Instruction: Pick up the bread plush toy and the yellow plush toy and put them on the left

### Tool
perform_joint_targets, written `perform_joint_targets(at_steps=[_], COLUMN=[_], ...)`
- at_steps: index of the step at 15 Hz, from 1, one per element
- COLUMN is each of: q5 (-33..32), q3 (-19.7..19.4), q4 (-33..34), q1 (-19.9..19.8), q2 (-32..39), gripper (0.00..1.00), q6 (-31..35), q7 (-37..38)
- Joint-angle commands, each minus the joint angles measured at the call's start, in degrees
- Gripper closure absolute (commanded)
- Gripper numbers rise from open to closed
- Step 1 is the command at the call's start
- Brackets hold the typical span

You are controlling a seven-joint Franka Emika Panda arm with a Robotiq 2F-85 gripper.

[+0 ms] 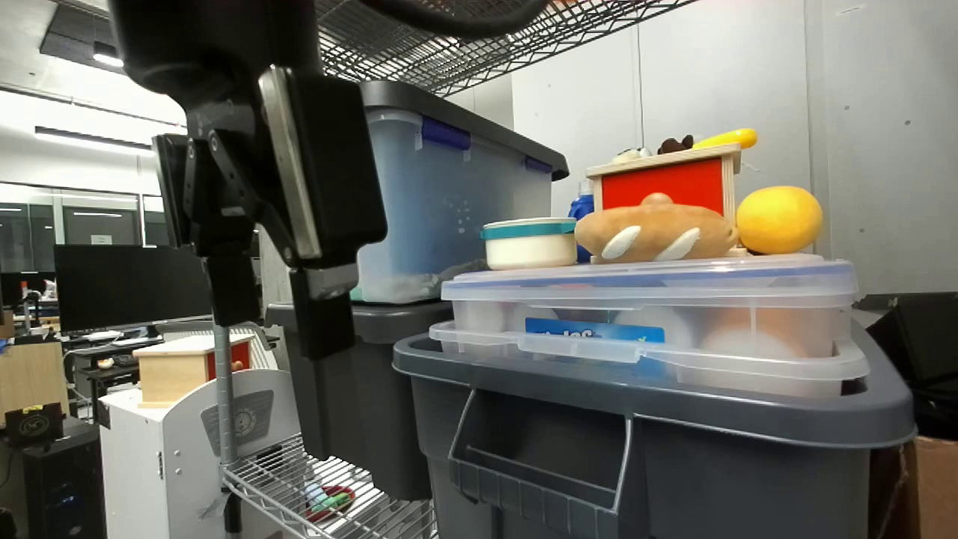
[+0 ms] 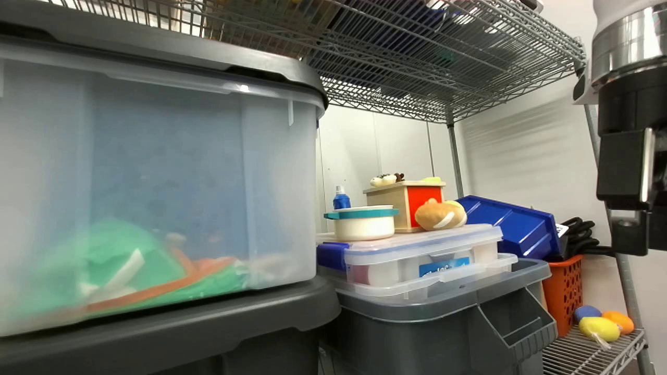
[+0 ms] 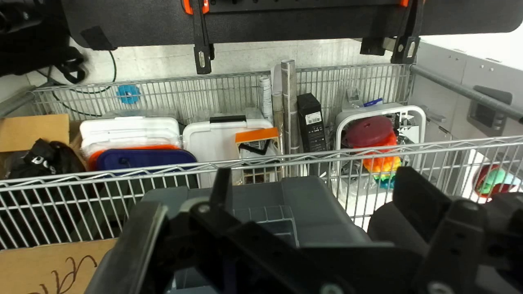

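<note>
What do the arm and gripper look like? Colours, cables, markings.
In an exterior view the arm shows a whitish link, a shiny silver collar, then black. Gripper: black, bar linkages, blocky fingers, silver strips along boxy sides. A thick black cable curves at the top of an exterior view; its attachment is out of frame. No readable markings.

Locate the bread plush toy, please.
In both exterior views the bread plush toy lies right of centre on the clear box, beside the teal-banded pot.

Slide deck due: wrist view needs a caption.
Open, empty gripper seen from the wrist, with a gray bin and wire shelf behind.
</note>
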Motion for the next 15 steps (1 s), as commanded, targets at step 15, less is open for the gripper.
perform_joint_targets(at_steps=[15], q5=[0.5], q3=[0.7], q4=[0.5], q1=[-0.9], q2=[0.2], gripper=[0.0], q6=[-0.2], q7=[-0.3])
